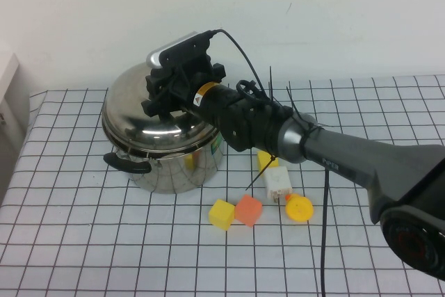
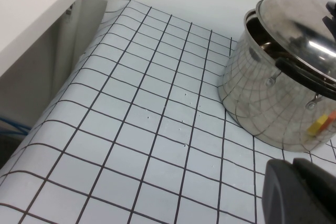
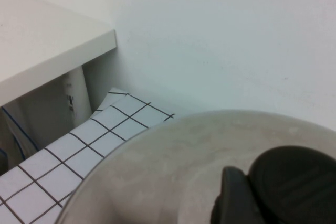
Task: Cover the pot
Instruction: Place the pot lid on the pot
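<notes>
The shiny steel pot [image 1: 174, 168] with black side handles [image 1: 127, 163] stands at the back left of the checkered table. The domed steel lid [image 1: 132, 106] lies tilted on its rim, with a gap open on one side in the left wrist view, where the lid [image 2: 294, 19] sits over the pot [image 2: 262, 103]. My right gripper [image 1: 167, 92] is on top of the lid, open at its black knob. The right wrist view shows the lid [image 3: 168, 171] filling the lower part, with the knob [image 3: 294, 182] beside one finger [image 3: 233, 198]. My left gripper [image 2: 295, 167] is shut and empty, over the table beside the pot.
Toy blocks lie in front and to the right of the pot: a yellow cube [image 1: 222, 214], an orange block [image 1: 248, 209], a yellow round piece [image 1: 299, 208] and a white block [image 1: 279, 181]. A white shelf [image 2: 31, 14] stands past the table's left edge.
</notes>
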You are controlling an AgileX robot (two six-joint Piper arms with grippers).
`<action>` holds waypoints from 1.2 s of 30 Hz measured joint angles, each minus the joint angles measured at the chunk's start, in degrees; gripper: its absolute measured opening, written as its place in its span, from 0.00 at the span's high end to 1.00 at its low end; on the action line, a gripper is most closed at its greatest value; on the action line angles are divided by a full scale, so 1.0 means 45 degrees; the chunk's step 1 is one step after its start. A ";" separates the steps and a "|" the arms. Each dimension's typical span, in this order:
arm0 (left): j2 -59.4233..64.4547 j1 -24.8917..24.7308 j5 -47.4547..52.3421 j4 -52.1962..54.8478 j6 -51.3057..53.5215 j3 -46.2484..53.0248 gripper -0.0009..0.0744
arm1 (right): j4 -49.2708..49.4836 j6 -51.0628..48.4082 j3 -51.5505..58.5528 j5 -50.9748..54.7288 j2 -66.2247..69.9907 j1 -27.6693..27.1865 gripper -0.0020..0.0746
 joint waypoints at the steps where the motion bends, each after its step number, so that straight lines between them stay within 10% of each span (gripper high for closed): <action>1: 0.0000 0.0000 0.0000 0.0000 0.0000 0.0000 0.99 | 0.0000 0.0020 0.0000 0.0017 0.0000 0.0000 0.51; 36: 0.0000 0.0000 0.0000 0.0000 0.0000 0.0000 0.99 | 0.0000 0.0020 -0.0102 -0.0856 0.0671 0.0020 0.51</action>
